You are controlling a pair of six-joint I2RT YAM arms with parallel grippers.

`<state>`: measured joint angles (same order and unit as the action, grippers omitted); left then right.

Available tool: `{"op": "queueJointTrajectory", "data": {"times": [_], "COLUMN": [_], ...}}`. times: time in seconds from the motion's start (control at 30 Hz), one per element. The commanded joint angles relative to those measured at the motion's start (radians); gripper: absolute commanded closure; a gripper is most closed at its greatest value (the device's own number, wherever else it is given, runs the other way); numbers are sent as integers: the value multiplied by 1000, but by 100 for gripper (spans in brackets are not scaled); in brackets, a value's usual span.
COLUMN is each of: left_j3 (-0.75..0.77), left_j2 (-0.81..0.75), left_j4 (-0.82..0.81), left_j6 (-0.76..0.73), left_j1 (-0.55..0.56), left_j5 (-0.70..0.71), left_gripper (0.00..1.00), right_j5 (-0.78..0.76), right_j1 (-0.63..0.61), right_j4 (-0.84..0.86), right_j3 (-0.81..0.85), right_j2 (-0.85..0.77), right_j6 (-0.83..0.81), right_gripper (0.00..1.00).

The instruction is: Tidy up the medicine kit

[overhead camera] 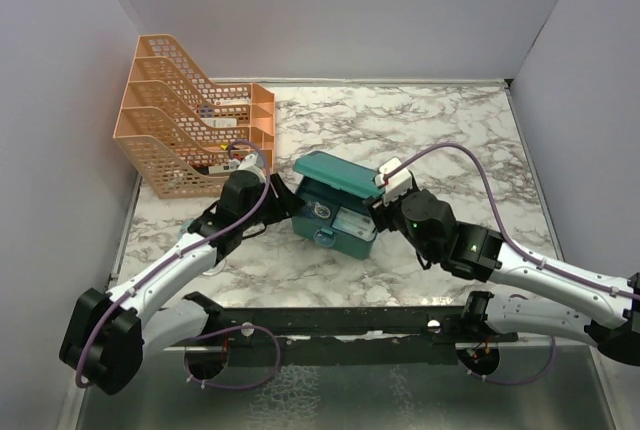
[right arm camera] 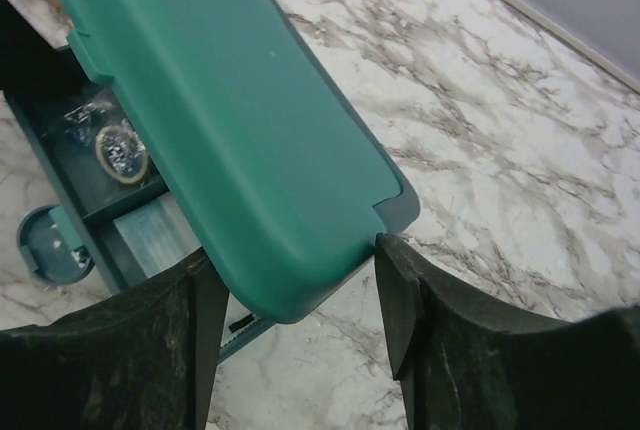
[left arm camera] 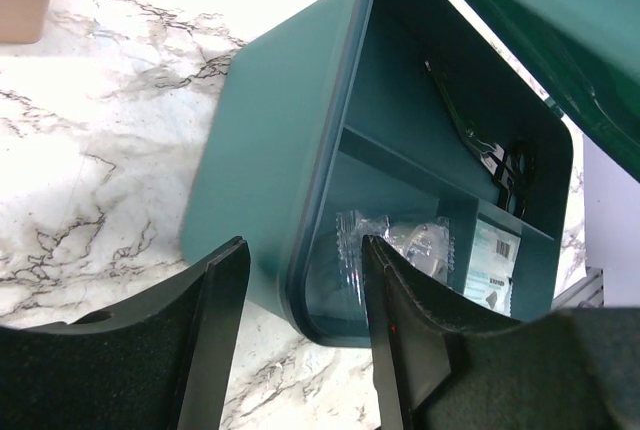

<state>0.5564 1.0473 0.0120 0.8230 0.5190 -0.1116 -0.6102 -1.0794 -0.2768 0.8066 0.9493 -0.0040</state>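
KIT: medicine kit point(overhead camera: 335, 212) mid-desk point(overhead camera: 430, 130), lid point(right arm camera: 220, 100) half-raised | LEFT: your left gripper point(left arm camera: 305, 250) straddles its side wall, half-spread, likely steadying it; whether it is clamped I cannot tell | RIGHT: your right gripper point(right arm camera: 300, 255) stands wide around the lid's corner, not pinching.

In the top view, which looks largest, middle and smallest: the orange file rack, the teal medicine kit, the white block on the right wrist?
Largest: orange file rack.
Middle: medicine kit.
Smallest: white block, though it rides nearer the camera; the order is clear.
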Motion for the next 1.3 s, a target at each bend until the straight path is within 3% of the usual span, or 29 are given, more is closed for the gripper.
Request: {"op": "queueJointTrajectory", "data": {"times": [0.0,0.3,0.53,0.67,0.8,0.87,0.9,1.13,1.27], "left_j3": [30,18,18,12,8,18,62,129,122], "left_j2": [-73,-211,-324,-367,-386,-374,-315,-178,-118], "left_j4": [65,240,355,317,239,214,188,178,168], "left_j6": [-25,-20,-27,-54,-80,-91,-127,-182,-176], "left_j1": [5,4,4,5,5,4,4,3,1], "left_j5": [46,110,247,205,137,117,75,-33,-63], "left_gripper": [47,41,41,36,19,15,11,13,26], "right_j5": [167,314,445,282,85,2,-23,64,154], "right_j1": [-9,-9,-8,-8,-8,-5,36,164,194], "right_j4": [-91,-277,-379,-319,-327,-390,-515,-579,-521], "right_j3": [34,130,221,224,250,289,325,257,196], "right_j2": [-22,5,-3,4,89,155,253,233,203], "right_j6": [44,110,113,181,336,473,697,932,933], "right_gripper": [40,37,37,37,37,37,37,37,39]}}
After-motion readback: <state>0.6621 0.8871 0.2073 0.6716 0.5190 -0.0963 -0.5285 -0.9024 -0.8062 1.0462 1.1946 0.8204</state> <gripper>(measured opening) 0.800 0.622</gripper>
